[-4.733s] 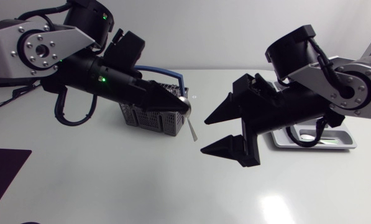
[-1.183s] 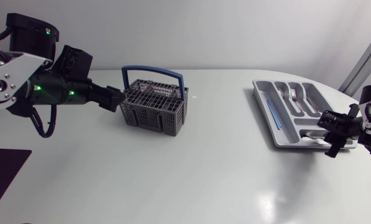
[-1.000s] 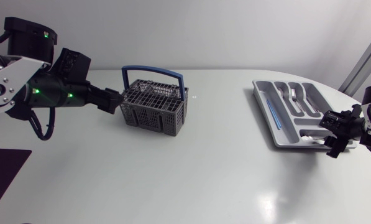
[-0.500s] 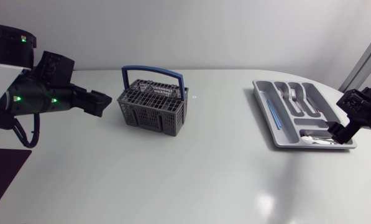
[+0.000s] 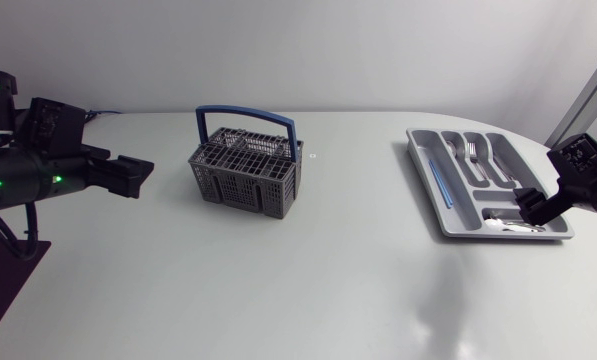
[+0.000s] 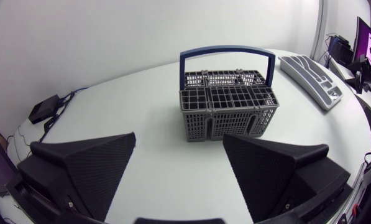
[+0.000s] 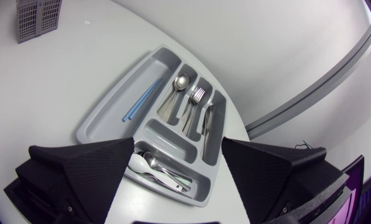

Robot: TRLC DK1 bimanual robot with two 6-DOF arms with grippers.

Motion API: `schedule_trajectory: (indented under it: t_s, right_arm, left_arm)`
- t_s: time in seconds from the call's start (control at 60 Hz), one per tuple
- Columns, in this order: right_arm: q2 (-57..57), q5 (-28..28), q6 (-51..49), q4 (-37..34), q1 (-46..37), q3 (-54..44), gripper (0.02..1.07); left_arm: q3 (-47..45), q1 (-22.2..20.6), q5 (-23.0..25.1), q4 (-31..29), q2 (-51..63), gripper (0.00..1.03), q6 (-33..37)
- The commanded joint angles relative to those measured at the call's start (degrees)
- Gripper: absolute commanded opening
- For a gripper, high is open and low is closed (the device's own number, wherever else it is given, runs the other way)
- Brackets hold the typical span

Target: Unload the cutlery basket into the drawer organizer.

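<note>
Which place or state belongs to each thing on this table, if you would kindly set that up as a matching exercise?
1. grey mesh cutlery basket with a blue handle
2. grey plastic drawer organizer
3. thin blue stick
4. left gripper

A. in the organizer's long outer compartment
B. open, nothing between its fingers
C. near the table's right end
D. mid-table, handle upright

Pairs: 1-D, 2-C, 3-A, 4-B
</note>
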Motion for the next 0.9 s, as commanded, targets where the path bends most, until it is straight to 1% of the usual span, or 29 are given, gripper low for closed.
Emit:
schedule_trajectory:
  t_s: [0.0, 0.117, 0.283, 0.35, 0.433, 0.583, 0.667, 0.883]
  right_arm:
    - [-2.5, 1.1, 4.0, 1.0, 1.4, -2.2, 1.03]
    - [-4.8, 2.6, 4.8, 1.1, 2.9, -3.8, 1.03]
    - [-8.2, 3.1, 6.1, 1.2, 4.0, -5.9, 1.03]
    - [-10.5, 5.2, 6.1, 2.3, 5.8, -7.8, 1.03]
    - [-13.1, 5.5, 6.2, 2.7, 6.7, -9.4, 1.03]
    - [-17.1, 7.1, 10.5, 3.6, 9.0, -12.0, 1.03]
    - [-17.8, 7.8, 11.9, 4.2, 9.5, -13.0, 1.03]
    - [-20.4, 8.1, 13.8, 5.1, 9.7, -14.6, 1.03]
  left_arm:
    - [-2.3, 1.2, -0.4, 0.9, -2.1, 0.99, 1.5]
    - [-4.0, 1.9, 0.1, 1.1, -3.9, 0.99, 1.5]
    - [-6.9, 2.3, 0.1, 2.7, -7.2, 0.99, 1.4]
    - [-8.0, 3.3, 0.2, 3.3, -9.3, 0.99, 1.0]
    - [-8.7, 3.9, 0.3, 3.7, -10.8, 0.99, 0.7]
    - [-10.3, 5.8, 1.1, 3.8, -12.9, 0.99, 0.6]
    - [-11.8, 6.8, 1.8, 4.9, -14.7, 0.99, 0.1]
    - [-15.8, 6.8, 2.1, 7.7, -19.3, 0.99, -1.2]
